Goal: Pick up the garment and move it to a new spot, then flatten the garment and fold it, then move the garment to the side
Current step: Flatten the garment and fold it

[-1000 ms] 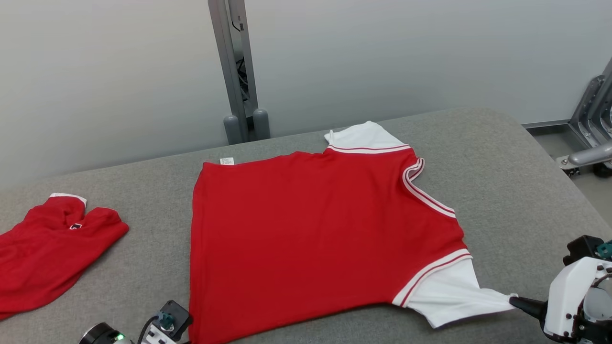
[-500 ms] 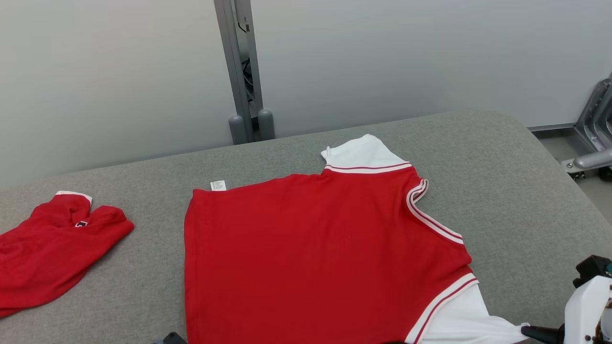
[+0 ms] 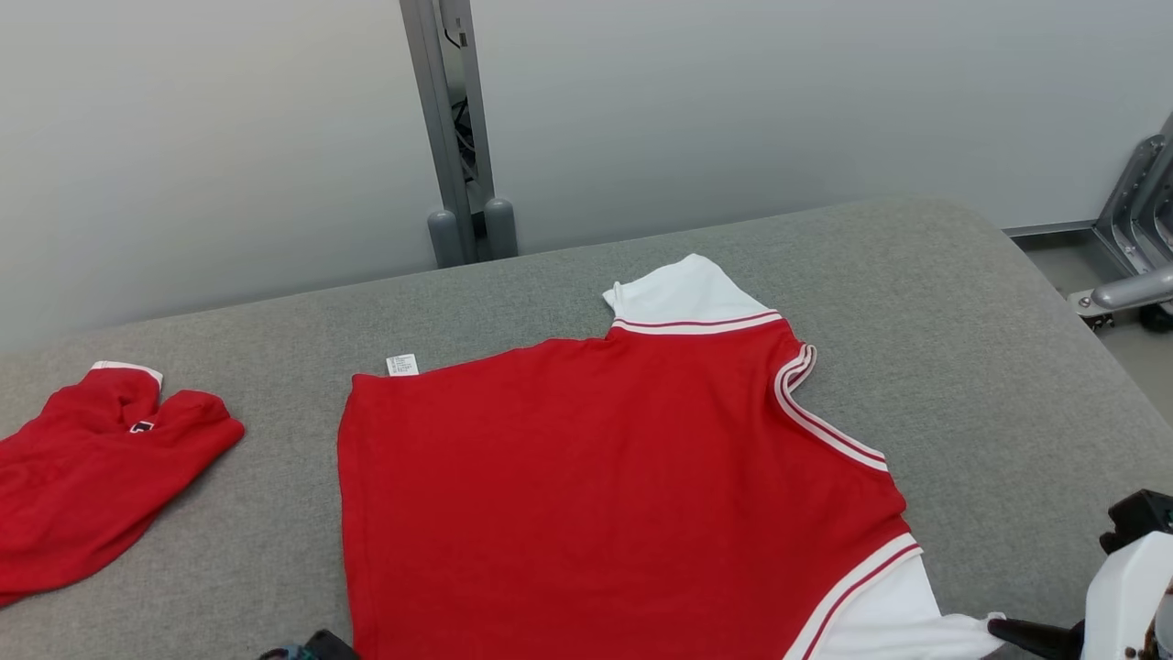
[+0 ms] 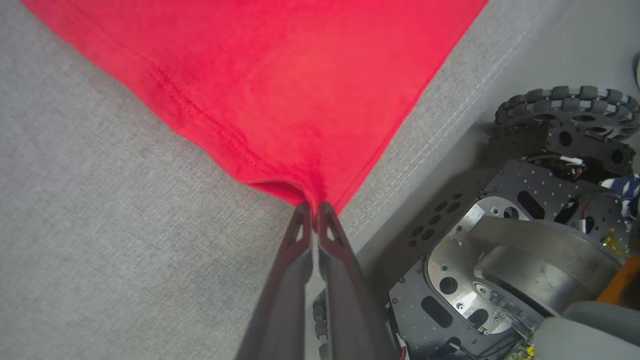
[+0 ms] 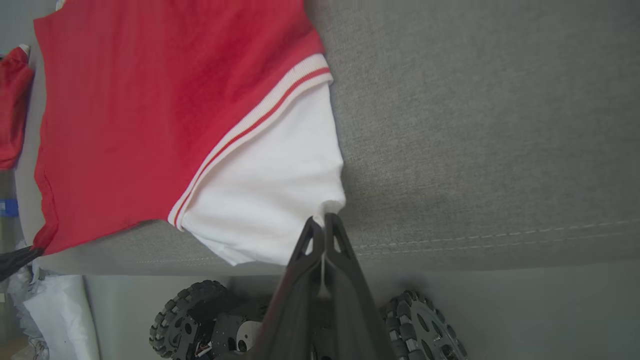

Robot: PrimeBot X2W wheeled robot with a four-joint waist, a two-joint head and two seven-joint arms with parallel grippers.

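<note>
The garment [image 3: 596, 495], a red shirt with white sleeves, lies spread flat on the grey padded table [image 3: 990, 367]. Its far sleeve [image 3: 687, 293] points to the back. In the left wrist view my left gripper [image 4: 314, 207] is shut on the shirt's red hem corner [image 4: 300, 185] by the table's near edge. My right gripper [image 5: 324, 217] is shut on the edge of the near white sleeve [image 5: 270, 190]. In the head view the right gripper [image 3: 994, 628] sits at the lower right, pinching the sleeve tip.
A second red garment [image 3: 92, 486] lies crumpled at the table's left. A grey post [image 3: 454, 137] stands behind the table and a metal frame [image 3: 1136, 229] at the right. My wheeled base [image 4: 565, 115] sits below the table's near edge [image 5: 475, 235].
The shirt has slid toward the near edge, its far hem and label now further from the back of the table. Both grippers have moved toward the near edge, still pinching.
</note>
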